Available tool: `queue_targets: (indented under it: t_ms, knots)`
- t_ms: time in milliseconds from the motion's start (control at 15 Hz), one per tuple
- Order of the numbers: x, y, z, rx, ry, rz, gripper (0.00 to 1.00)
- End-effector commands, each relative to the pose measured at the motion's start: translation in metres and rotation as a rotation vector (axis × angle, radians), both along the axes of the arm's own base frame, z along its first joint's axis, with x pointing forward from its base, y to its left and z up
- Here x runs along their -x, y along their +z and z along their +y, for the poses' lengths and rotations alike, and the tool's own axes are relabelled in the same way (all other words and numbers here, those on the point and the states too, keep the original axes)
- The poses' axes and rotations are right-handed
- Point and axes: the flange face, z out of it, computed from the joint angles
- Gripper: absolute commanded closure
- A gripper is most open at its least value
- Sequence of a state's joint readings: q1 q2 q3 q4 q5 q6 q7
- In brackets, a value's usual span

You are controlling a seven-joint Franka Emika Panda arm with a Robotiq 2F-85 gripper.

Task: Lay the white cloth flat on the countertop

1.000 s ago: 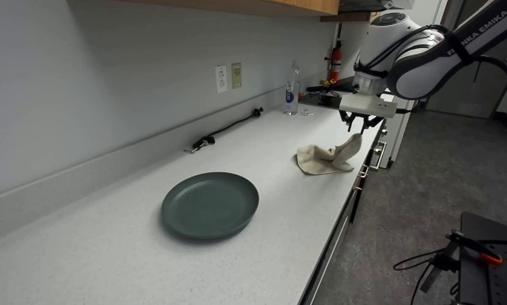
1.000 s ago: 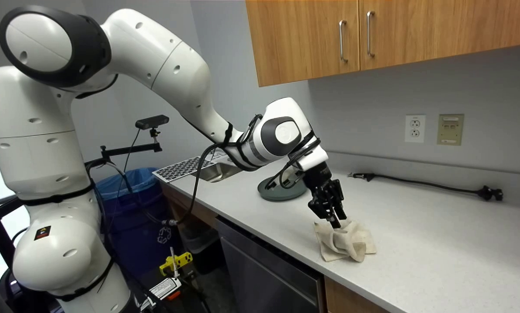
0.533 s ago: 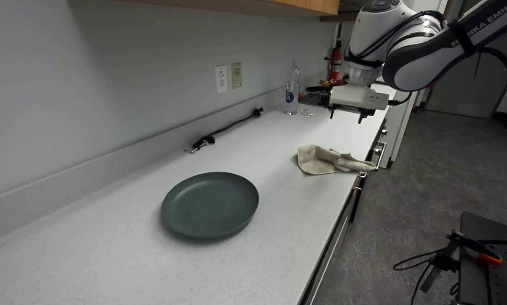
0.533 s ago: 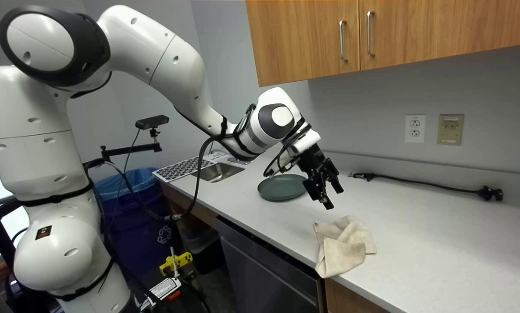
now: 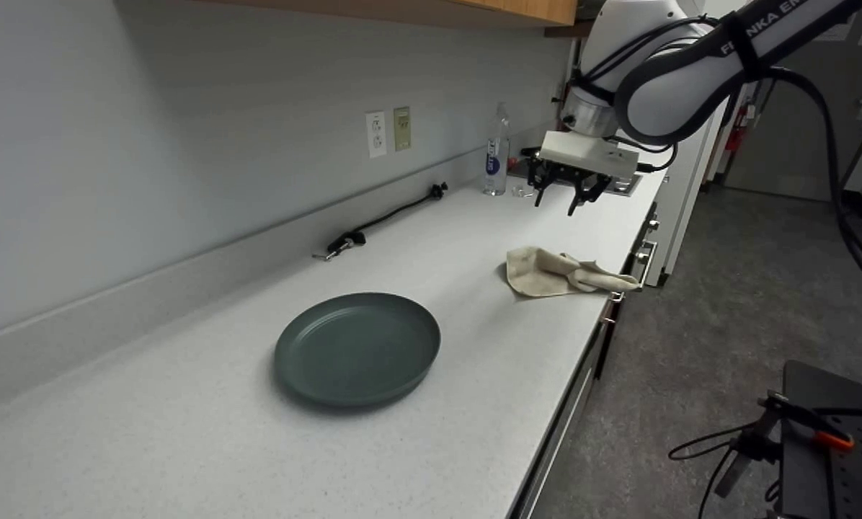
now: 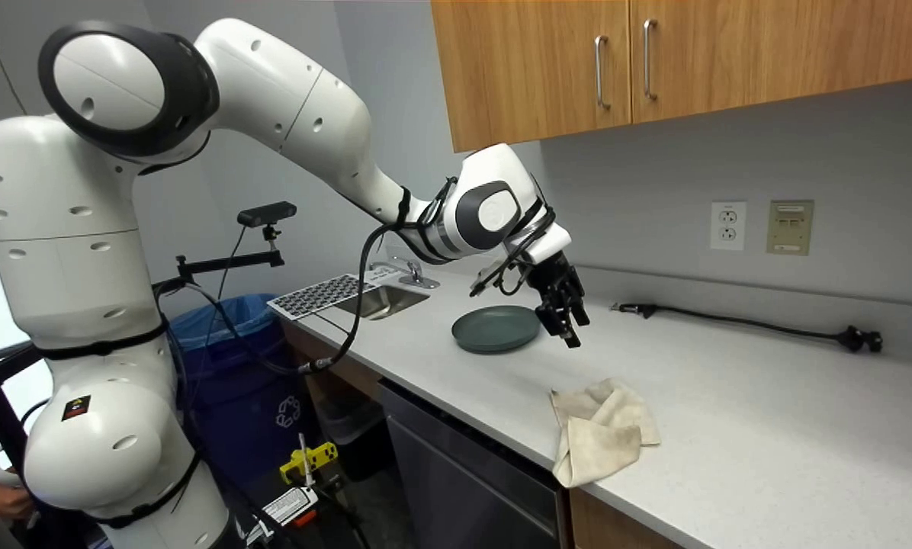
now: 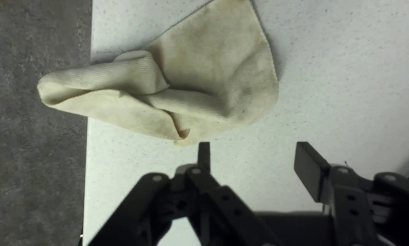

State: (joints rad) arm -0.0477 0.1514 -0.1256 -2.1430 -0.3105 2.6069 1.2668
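In an exterior view, left to right, clock directions from its center: a round dark green plate (image 5: 359, 349) rests at seven o'clock on the white surface (image 5: 186, 454). A clear bottle (image 5: 498, 133), its label reading "smart", stands upright at one. At two, the end effector (image 5: 555, 208) hangs above the surface, fingers spread apart. At three, lower and apart from it, the stained off-white cloth (image 5: 535, 277) lies bunched in folds, one end jutting past the surface's edge. Far right, at two, the Franka arm (image 5: 680, 101) carries the letters "NKA EM", cut off at the top. In an exterior view, at eight o'clock, a sticker (image 6: 75, 407) on the arm is too small to read; right of it, a blue bin (image 6: 235, 435) bears a white recycling symbol (image 6: 288, 412).
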Motion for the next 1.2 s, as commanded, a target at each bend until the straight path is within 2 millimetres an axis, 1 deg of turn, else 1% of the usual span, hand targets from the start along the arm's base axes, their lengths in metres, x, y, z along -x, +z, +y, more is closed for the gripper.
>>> queue_targets:
  t_ms: [0, 67, 200, 267, 333, 533, 800, 933, 1133]
  knots:
    - [-0.023, -0.007, -0.007, -0.074, 0.040, -0.011, 0.65]
    - [-0.029, -0.010, -0.007, -0.088, 0.049, 0.000, 0.74]
    - [-0.038, -0.017, -0.008, -0.108, 0.060, 0.011, 0.87]
    - [-0.042, -0.020, -0.008, -0.116, 0.066, 0.016, 0.96]
    - [-0.046, -0.025, -0.008, -0.120, 0.068, 0.024, 0.99]
    - [-0.052, -0.041, -0.011, -0.133, 0.065, 0.047, 1.00]
    - [-0.047, -0.064, -0.014, -0.145, 0.056, 0.095, 1.00]
    - [-0.045, -0.075, -0.013, -0.149, 0.056, 0.127, 1.00]
    - [-0.047, -0.084, -0.002, -0.201, 0.074, 0.154, 1.00]
